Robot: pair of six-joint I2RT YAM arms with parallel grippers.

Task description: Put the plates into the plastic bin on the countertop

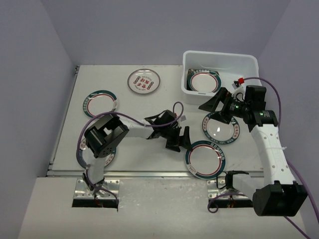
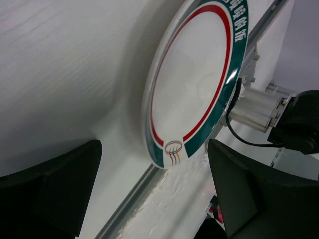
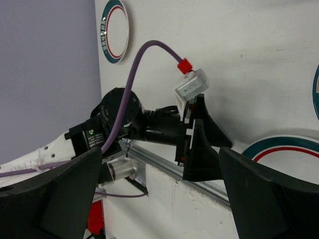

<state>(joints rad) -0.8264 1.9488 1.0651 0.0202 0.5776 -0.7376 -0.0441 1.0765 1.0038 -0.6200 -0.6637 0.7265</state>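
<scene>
Top external view: left arm (image 1: 134, 130) folded at the elbow, forearm stretched right. The left gripper (image 1: 179, 141) is low over the countertop (image 1: 149, 107), jaws apart, nothing in them. The front plate (image 1: 206, 159) lies just right of it, by the metal rail (image 1: 149, 173). Left wrist shows that plate ahead between the fingers (image 2: 50, 194): glossy white, round, red ring, teal lettered rim.

The right arm (image 1: 269, 149) reaches forward and bends left. The right gripper (image 1: 214, 110) is spread wide, empty, above a second teal-rimmed plate (image 1: 221, 132). The bin (image 1: 219, 56) sits just beyond the right gripper: white plastic, rounded corners. The plate in the bin (image 1: 203, 82) lies at its left end, teal-rimmed. A red-patterned plate (image 1: 144, 81) and a far-left plate (image 1: 100, 102) lie well left of the right gripper on the matte off-white top.
</scene>
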